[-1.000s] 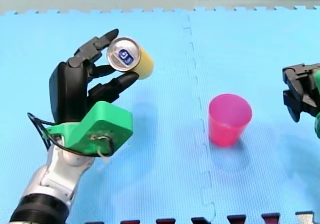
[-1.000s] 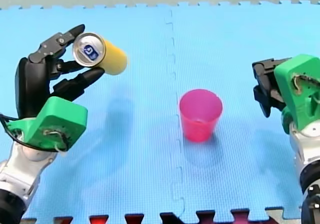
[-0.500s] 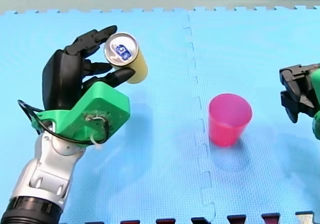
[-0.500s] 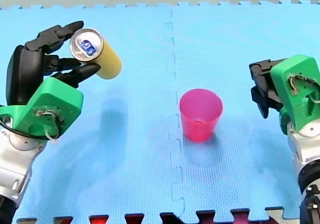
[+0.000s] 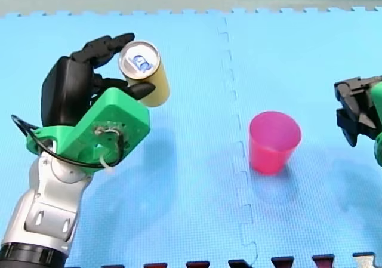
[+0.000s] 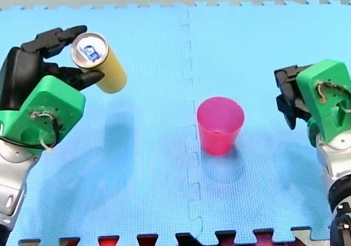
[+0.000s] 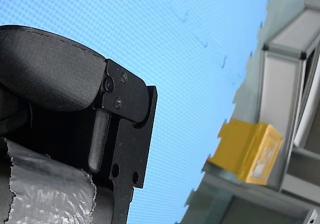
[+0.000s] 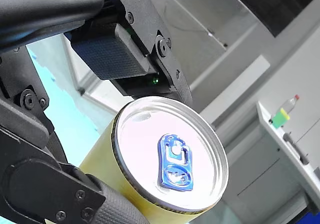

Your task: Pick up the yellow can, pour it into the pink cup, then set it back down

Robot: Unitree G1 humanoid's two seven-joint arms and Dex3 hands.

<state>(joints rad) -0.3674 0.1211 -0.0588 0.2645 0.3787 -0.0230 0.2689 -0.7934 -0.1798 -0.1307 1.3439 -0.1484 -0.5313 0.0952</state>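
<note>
Fingers (image 5: 110, 43) of our left hand (image 5: 67, 92) were pinched around the yellow can (image 5: 149, 80), some over it and one under it. We held the can up over the left side of the mat. It was tipped over with its top turned toward us, well apart from the pink cup (image 5: 273, 142). So the picking up was done. The can was not above the cup, so we think no pouring was going on. We could not tell if anything was in the cup. Putting the can back down was left to do. Our right hand (image 6: 290, 101) was by the right edge, holding nothing.

The blue mat (image 5: 191, 208) was soft, bumpy foam with puzzle edges. The cup was smooth plastic, round and wider at the top. The can was a shiny metal tube with a silver lid (image 8: 145, 139) and a little blue tab (image 8: 176, 163).
</note>
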